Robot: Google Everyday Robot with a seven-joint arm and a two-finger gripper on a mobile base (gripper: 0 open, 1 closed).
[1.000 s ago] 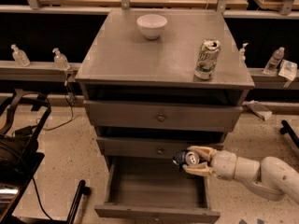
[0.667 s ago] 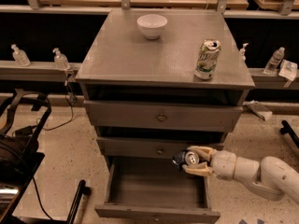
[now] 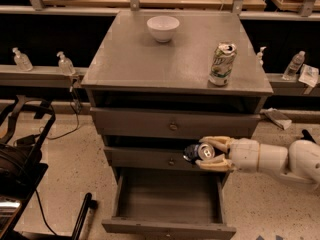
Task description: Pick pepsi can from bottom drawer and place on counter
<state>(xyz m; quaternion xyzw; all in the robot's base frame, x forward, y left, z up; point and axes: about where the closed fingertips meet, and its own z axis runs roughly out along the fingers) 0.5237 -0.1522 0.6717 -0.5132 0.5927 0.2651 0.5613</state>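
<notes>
The pepsi can (image 3: 199, 152), dark blue with a silver top, lies sideways between the fingers of my gripper (image 3: 209, 153). The gripper is shut on it and holds it in front of the middle drawer, above the right rear of the open bottom drawer (image 3: 167, 204). My white arm reaches in from the right edge of the view. The bottom drawer is pulled out and its inside shows nothing. The counter (image 3: 150, 59), the grey cabinet top, is well above the gripper.
A white bowl (image 3: 163, 28) stands at the back of the counter and a dented white-and-green can (image 3: 222, 64) at its right. Small bottles (image 3: 65, 63) stand on side ledges. A black bag (image 3: 20, 154) and cables lie on the floor at left.
The gripper with the can has risen a little, to in front of the middle drawer. Nothing else has moved.
</notes>
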